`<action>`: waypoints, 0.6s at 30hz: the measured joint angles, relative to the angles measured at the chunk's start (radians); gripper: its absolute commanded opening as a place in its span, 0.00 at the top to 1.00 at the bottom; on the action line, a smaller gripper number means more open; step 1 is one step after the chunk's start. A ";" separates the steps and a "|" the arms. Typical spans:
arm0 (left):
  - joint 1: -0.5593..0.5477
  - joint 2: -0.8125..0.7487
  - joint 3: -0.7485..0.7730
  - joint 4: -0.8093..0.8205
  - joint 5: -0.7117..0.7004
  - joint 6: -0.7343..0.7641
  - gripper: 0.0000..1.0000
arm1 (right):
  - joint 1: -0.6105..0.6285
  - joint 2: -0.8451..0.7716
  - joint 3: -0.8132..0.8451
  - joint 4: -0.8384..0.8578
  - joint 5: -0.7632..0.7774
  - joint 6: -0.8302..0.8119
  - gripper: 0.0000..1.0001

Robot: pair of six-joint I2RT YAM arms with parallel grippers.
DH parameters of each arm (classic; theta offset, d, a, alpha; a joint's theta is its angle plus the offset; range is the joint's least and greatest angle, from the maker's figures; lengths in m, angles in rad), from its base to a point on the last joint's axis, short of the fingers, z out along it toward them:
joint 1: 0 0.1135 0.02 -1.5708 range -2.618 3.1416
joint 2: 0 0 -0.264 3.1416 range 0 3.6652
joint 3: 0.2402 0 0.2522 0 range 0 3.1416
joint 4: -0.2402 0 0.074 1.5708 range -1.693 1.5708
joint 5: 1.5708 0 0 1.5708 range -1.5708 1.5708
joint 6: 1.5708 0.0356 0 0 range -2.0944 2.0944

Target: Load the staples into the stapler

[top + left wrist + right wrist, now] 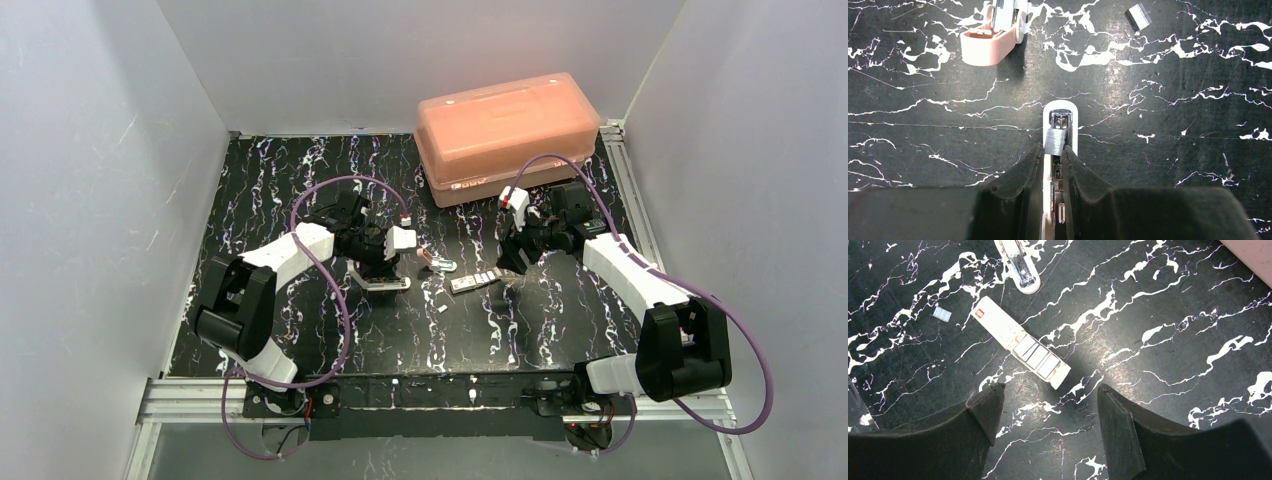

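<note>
Black marbled table [560,340] between white walls carries one orange box [505,135] at twelve o'clock, with the left gripper [378,268] and right gripper [512,266] low near the middle. From the left wrist, fingers [1023,175] nearly pressed together pinch one staple strip [1054,140] over the single white stapler [1060,109]; one pinkish stapler [983,47] lies at eleven o'clock, one loose strip [1138,16] at one. From the right wrist, widely spread fingers hold nothing; one packet [998,325] at eleven shows four packed strips [1037,356].
</note>
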 measured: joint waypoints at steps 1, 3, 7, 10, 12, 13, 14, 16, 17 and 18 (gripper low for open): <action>0.000 0.001 0.000 0.000 -0.002 0.000 1.00 | 0.000 0.000 0.000 0.000 0.000 0.000 0.25; 0.000 0.004 0.000 0.000 -0.002 0.000 1.00 | 0.000 0.000 0.000 0.000 0.000 0.000 0.25; 0.000 0.013 0.000 0.000 -0.002 0.000 1.00 | 0.000 0.000 0.000 0.000 0.000 0.000 0.25; 0.000 0.014 0.000 0.000 -0.002 0.001 1.00 | 0.000 0.000 0.000 0.000 0.000 0.000 0.25; 0.000 0.014 0.000 -0.001 -0.002 0.001 1.00 | 0.000 0.000 0.000 0.000 0.000 0.000 0.25; 0.000 0.014 0.000 -0.001 -0.002 0.001 1.00 | 0.000 0.000 0.000 0.000 0.000 0.000 0.25; 0.000 0.014 0.000 -0.001 -0.002 0.001 1.00 | 0.000 0.000 0.000 0.000 0.000 0.000 0.25; 0.000 0.014 0.000 -0.001 -0.002 0.001 1.00 | 0.000 0.000 0.000 0.000 0.000 0.000 0.25; 0.000 0.014 0.000 -0.001 -0.002 0.001 1.00 | 0.000 0.000 0.000 0.000 0.000 0.000 0.25; 0.000 0.014 0.000 -0.001 -0.002 0.001 1.00 | 0.000 0.000 0.000 0.000 0.000 0.000 0.25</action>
